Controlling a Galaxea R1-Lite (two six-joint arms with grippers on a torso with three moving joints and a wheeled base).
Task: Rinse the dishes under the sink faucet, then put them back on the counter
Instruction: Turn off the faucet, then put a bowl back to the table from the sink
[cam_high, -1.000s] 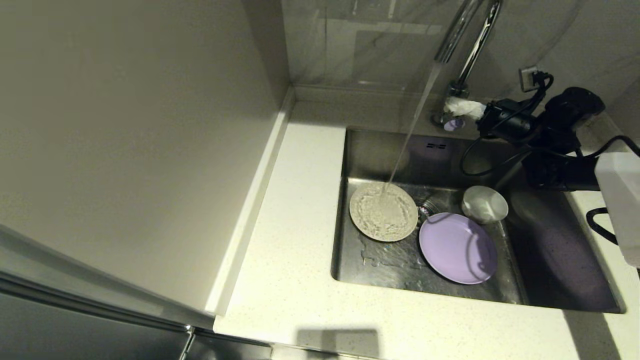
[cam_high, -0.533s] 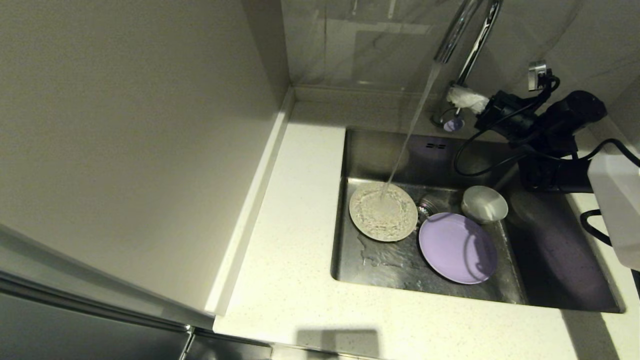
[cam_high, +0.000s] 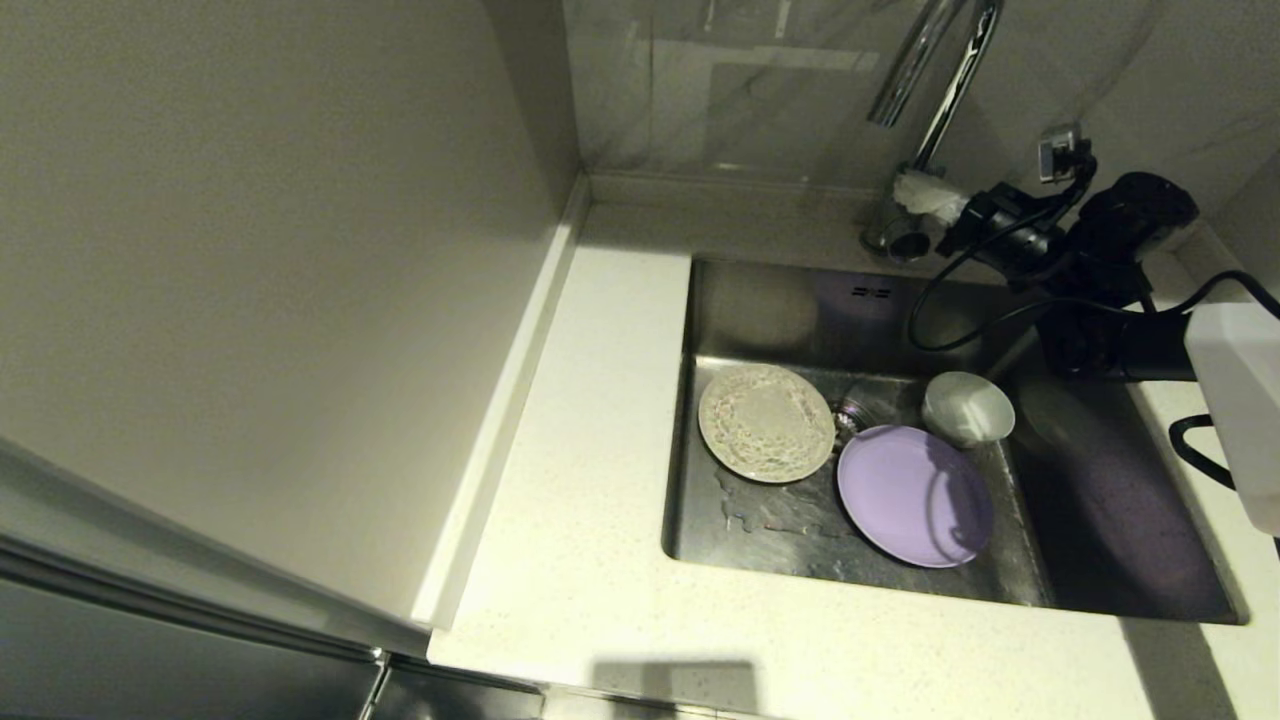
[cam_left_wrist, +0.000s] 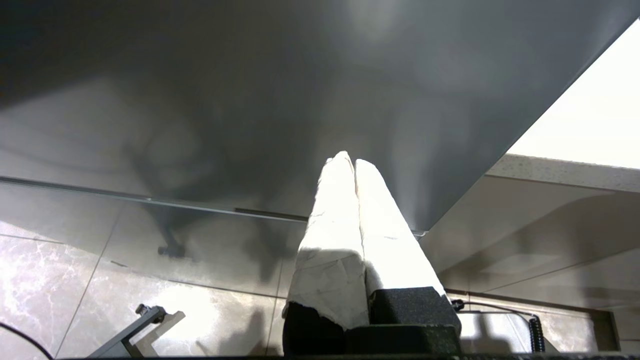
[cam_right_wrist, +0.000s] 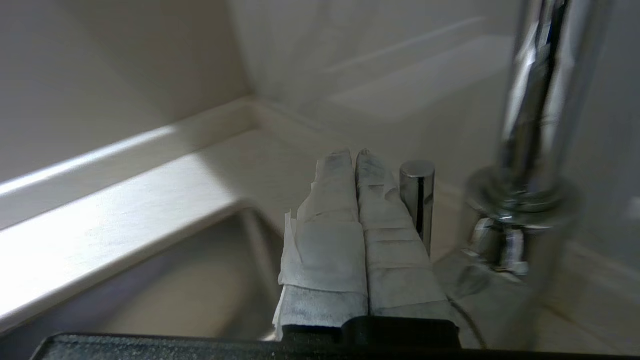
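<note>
Cream plate (cam_high: 766, 422), wet, is lying in sink (cam_high: 1100, 560); right gripper (cam_high: 925, 197), clenched empty, is touching faucet (cam_high: 940, 90) lever (cam_right_wrist: 417, 192) at one o'clock.

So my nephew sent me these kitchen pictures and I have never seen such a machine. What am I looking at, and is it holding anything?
It is a two-armed robot at a kitchen sink. The wide picture comes from a camera on its head; the other two from cameras on its wrists. In the sink lie a cream plate, a lilac plate and a small white bowl. The right claw, its padded fingers pressed together, sits beside the lever at the foot of the faucet; no water runs. It holds nothing. The left claw is shut too, parked in front of the dark panel beside the counter and empty.
</note>
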